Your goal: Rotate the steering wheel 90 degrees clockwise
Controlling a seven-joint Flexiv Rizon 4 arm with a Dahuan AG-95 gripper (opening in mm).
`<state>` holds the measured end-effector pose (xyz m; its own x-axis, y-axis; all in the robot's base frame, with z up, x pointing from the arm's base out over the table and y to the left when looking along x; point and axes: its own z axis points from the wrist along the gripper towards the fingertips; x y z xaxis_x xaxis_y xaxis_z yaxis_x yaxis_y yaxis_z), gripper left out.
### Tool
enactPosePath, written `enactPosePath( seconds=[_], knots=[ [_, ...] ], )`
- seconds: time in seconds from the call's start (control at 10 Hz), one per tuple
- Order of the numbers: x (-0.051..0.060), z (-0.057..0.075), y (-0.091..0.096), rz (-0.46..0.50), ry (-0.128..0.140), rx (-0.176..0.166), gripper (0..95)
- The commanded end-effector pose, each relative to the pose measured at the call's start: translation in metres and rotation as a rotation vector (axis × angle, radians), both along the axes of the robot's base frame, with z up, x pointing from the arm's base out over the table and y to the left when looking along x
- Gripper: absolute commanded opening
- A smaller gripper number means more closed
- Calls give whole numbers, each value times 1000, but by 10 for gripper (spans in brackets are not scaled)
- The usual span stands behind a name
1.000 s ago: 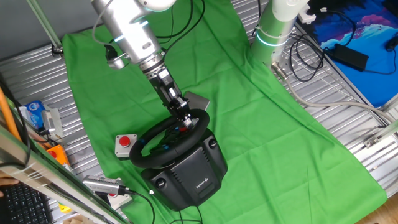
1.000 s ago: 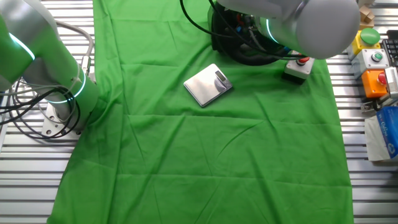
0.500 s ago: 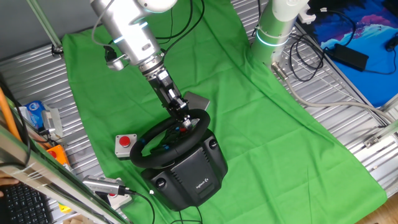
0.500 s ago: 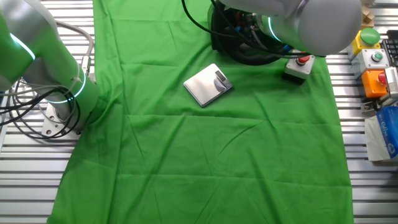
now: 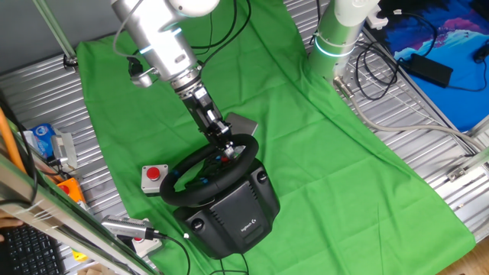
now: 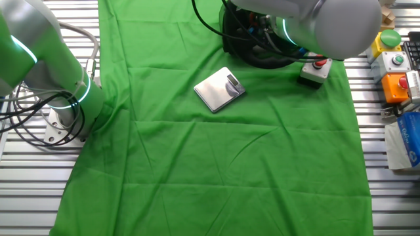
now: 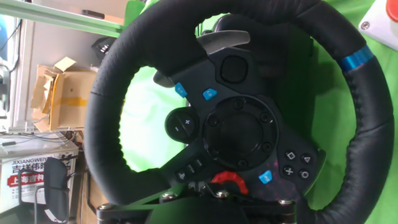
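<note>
1. While I scan from the left, I see a grey box with a red button (image 5: 153, 176) on the green cloth (image 5: 306, 137)
2. I see the steering wheel (image 5: 208, 171) just beside it, on its black base (image 5: 233, 210)
3. I see the gripper (image 5: 226, 146) at the wheel's far rim; I cannot tell how its fingers are set
4. Further right I see a digital scale (image 6: 219, 90) lying flat on the cloth

The steering wheel (image 7: 118, 93) has a black rim with one bright blue stripe at the upper right of the hand view; its hub carries blue buttons and a red dial — all on black. Its base (image 5: 233, 210) is black too. A green cloth (image 6: 216, 164) covers the ribbed silver table (image 6: 29, 190). Beside the wheel sits a grey box (image 5: 154, 178) with a red button. A silver digital scale lies on the cloth.
</note>
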<state>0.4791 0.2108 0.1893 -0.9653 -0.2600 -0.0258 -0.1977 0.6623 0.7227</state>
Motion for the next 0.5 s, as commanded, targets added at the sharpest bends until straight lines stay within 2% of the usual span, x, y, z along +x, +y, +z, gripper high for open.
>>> enactPosePath(
  seconds=[0.1, 0.5],
  knots=[
    [0, -2, 0, 0, 0, -2, 0],
    [-4, -3, -1, 2, -1, -3, 0]
  ],
)
